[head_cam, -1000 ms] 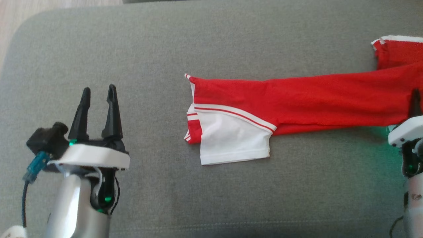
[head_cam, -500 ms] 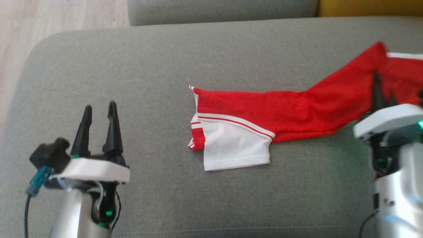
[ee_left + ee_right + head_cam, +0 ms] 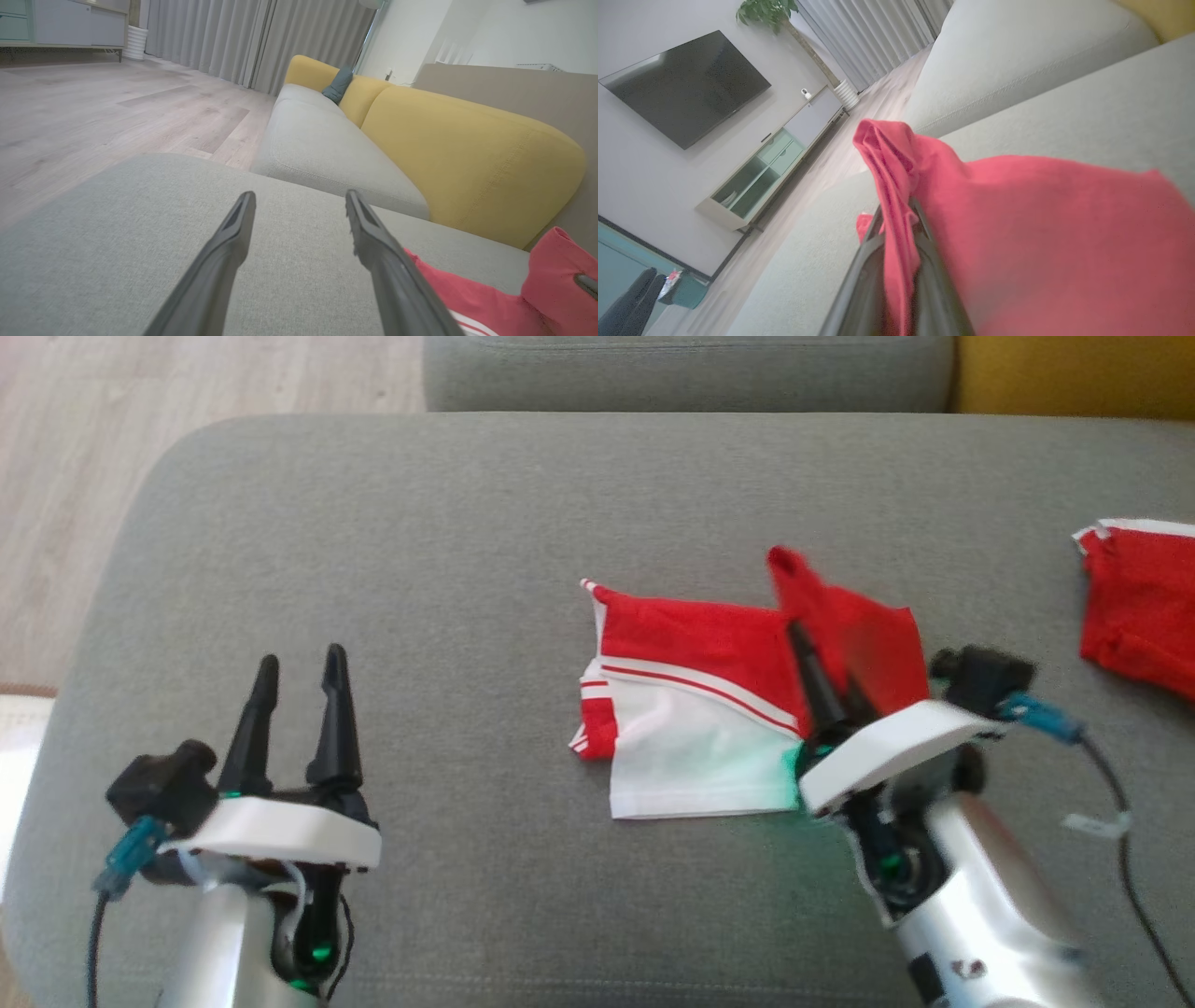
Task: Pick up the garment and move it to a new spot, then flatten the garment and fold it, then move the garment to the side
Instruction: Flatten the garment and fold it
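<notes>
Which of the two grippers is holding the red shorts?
The right gripper: its fingers pinch a red fold of the garment. The left gripper stands open, apart from it.

No text, number or logo can be read on the shorts (image 3: 695,639) — a small mark on the right arm (image 3: 990,905), about 5 o'clock, is too blurred.

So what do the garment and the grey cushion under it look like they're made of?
The garment: thin, soft cloth, probably synthetic, matte red with a white panel and stripes. It hangs limp and bunches where the right gripper pinches it in its jaws. The weave is too fine to tell. The cushion: grey woven upholstery, matte, with a fine heathered grain and a stitched seam near the front edge.
</notes>
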Motion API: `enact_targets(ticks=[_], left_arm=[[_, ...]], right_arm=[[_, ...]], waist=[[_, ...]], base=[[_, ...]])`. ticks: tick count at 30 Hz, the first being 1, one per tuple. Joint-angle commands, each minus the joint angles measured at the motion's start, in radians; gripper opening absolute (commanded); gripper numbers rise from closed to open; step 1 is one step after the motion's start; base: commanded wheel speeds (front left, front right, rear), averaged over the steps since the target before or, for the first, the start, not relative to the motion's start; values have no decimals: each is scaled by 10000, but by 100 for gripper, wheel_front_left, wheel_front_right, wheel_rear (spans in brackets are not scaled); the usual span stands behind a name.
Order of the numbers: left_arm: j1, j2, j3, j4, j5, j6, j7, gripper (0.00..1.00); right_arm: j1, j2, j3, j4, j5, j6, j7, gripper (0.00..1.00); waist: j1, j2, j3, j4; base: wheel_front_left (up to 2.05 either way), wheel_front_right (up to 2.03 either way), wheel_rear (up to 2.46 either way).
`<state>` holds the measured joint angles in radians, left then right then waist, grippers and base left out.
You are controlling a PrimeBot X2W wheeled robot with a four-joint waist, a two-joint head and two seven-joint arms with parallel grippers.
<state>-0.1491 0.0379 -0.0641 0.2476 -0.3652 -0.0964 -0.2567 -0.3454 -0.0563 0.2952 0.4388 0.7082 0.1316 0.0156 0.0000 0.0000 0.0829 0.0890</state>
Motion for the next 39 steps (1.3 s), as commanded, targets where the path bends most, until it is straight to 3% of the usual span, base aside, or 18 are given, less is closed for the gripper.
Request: enact_targets(ticks=[1, 11, 20, 21, 22, 31, 34, 39], left_arm=[[-361, 124, 157, -256, -48, 35, -51, 100], [-453, 124, -167, -139, -195, 100, -51, 100], [-443, 124, -121, -71, -231, 104, -51, 100], [-442, 124, -96, -63, -227, 103, -51, 100], [-447, 124, -70, -55, -223, 105, -51, 100], [-482, 124, 207, -143, -154, 82, -51, 100], [-510, 124, 249, -279, -160, 73, -51, 100], [-504, 124, 252, -568, -168, 94, -51, 100]], right_arm=[[-744, 59, 599, -1, 451, -9, -381, 0], [-2378, 60, 3269, 2383, 2633, -9, -2011, 0], [-3078, 60, 5154, 3528, 3753, -9, -2524, 2], [-3144, 60, 5377, 3631, 3843, -9, -2556, 77], [-3203, 60, 5577, 3684, 3956, -9, -2588, 100], [-4071, 60, 6592, 3488, 4894, -9, -2763, 100], [-4456, 60, 5913, 3732, 4310, -9, -2769, 100], [-4696, 15, 4071, 4275, 2231, -9, -2771, 100]], waist=[[0, 0, 16, 187], [0, 0, 386, 1085], [0, 0, 561, 1350], [0, 0, 567, 1333], [0, 0, 570, 1305], [0, 0, 425, 440], [0, 0, 384, 118], [0, 0, 313, -350]], base=[[0, 0, 0], [0, 0, 0], [0, 0, 0], [0, 0, 0], [0, 0, 0], [0, 0, 0], [0, 0, 0], [0, 0, 0]])
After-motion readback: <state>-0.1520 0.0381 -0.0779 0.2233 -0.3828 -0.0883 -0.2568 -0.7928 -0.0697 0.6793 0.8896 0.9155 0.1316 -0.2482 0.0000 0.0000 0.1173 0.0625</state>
